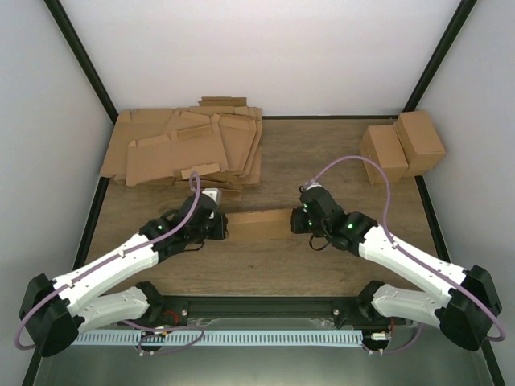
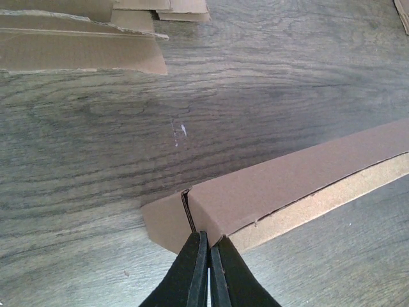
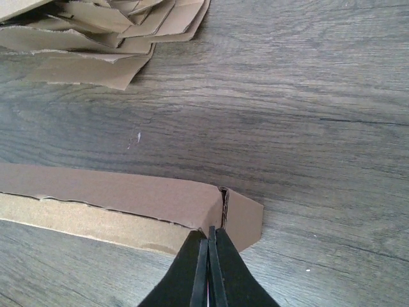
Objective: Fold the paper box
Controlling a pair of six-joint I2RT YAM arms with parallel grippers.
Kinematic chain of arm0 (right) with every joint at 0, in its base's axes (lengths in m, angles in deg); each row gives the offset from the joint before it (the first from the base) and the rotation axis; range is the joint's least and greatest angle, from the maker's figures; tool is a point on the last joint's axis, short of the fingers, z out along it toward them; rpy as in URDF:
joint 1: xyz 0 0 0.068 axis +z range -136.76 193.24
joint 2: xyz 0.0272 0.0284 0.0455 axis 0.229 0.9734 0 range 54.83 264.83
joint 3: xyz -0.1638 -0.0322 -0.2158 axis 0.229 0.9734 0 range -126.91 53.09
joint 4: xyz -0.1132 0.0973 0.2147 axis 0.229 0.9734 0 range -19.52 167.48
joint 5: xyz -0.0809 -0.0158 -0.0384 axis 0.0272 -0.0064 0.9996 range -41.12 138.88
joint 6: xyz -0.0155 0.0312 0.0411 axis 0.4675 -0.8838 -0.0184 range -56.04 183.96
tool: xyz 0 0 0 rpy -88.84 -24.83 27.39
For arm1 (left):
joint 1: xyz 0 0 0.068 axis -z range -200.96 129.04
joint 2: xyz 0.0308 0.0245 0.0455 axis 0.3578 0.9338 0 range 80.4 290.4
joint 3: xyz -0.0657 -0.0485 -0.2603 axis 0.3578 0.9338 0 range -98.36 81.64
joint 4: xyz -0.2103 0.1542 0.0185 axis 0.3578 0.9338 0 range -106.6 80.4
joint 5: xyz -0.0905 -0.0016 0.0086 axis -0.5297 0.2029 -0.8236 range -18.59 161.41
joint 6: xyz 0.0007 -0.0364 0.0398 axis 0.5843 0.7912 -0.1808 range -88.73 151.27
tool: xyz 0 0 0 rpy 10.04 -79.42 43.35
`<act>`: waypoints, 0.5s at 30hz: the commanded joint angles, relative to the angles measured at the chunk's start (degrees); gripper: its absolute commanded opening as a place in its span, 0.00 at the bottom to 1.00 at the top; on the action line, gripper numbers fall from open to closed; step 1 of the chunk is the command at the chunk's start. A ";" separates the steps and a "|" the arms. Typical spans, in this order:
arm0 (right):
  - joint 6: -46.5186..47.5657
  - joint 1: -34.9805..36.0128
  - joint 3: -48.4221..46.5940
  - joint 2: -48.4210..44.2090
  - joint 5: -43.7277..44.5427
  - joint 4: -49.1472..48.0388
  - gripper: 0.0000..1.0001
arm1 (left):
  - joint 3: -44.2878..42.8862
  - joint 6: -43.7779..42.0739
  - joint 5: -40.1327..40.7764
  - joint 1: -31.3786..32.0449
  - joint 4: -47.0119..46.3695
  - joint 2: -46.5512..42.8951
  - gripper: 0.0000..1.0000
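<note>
Cardboard of the paper box (image 1: 257,223) lies mid-way across the surface (image 1: 322,157), long axis running left to right, with left fingers (image 2: 192,272) and right fingers (image 3: 227,272) each pressed tight together at its nearest end corner, equally near.

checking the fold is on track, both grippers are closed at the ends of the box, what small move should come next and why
Probably push the left end flap and right end flap inward. The paper box has its long wall standing, yet both flaps jut out past the corners, and the shut left gripper and right gripper sit right at those corners.
</note>
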 commanded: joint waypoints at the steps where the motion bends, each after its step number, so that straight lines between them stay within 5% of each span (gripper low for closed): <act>1: -1.84 1.94 2.46 1.73 -4.06 5.87 0.02 | 1.96 0.84 -3.10 1.34 0.73 1.90 0.04; 8: -2.20 1.94 0.80 -3.25 -3.15 7.30 0.28 | -1.17 -0.19 -1.94 1.42 3.49 1.95 0.05; 15: -2.03 1.94 -2.49 -4.70 -1.75 10.41 0.38 | -2.48 0.11 -1.83 1.42 4.61 1.87 0.18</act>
